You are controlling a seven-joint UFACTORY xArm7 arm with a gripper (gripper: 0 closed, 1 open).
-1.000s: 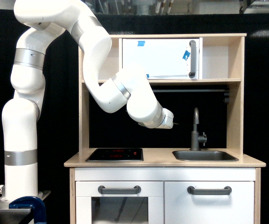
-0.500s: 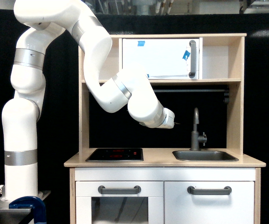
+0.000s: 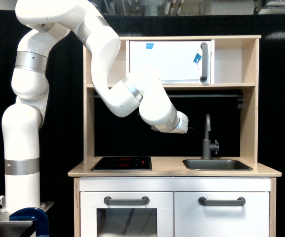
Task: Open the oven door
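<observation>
Black backdrop; flat white microwave door (image 3: 169,61) shut, grey bar handle (image 3: 204,62); tool (image 3: 185,124) jaws possibly hidden, state unclear.

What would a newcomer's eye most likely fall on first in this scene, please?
Probably the big white robot arm, arching from the exterior view's left across the toy kitchen, its tip hanging above the counter near the faucet. Next, the shut microwave door up top, with blue tape and a vertical grey handle.
</observation>
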